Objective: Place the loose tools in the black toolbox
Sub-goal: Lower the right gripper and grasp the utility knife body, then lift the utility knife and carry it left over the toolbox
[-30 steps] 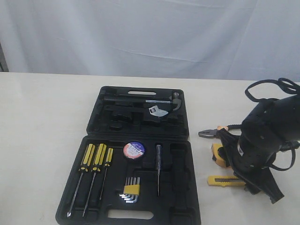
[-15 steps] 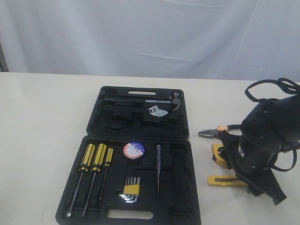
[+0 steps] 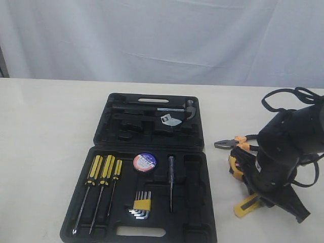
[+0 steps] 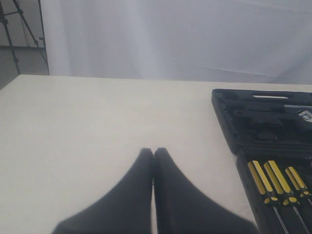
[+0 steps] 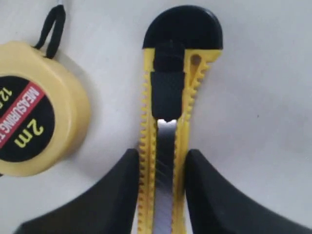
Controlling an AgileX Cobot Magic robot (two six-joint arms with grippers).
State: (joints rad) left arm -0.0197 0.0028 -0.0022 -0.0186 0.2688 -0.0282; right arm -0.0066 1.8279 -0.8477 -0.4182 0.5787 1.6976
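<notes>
The black toolbox (image 3: 200, 212) lies open on the table, and its edge shows in the left wrist view (image 4: 225, 127). The black tape roll (image 3: 145, 162) sits in a recess of the near half. To the right of the box lie the pliers (image 3: 230, 143) and the yellow tape measure (image 3: 234, 167), which also shows in the right wrist view (image 5: 34, 126). My right gripper (image 5: 162, 153) is shut on the yellow-and-black utility knife (image 5: 170, 97), with a finger pressed on each side. In the exterior view the knife (image 3: 247, 206) is slanted under the right arm (image 3: 283, 152). My left gripper (image 4: 153, 151) is shut and holds nothing.
Three yellow-and-black screwdrivers (image 3: 104, 169) and hex keys (image 3: 142, 203) sit in the near half of the box. A hammer (image 3: 172, 109) lies in the far half. A thin tester screwdriver (image 3: 171, 182) lies beside the tape roll. Black cables (image 3: 291, 96) loop over the right arm.
My right gripper has closed onto the utility knife. The knife has turned from lying level across the table to a slant, and the arm has shifted slightly.
</notes>
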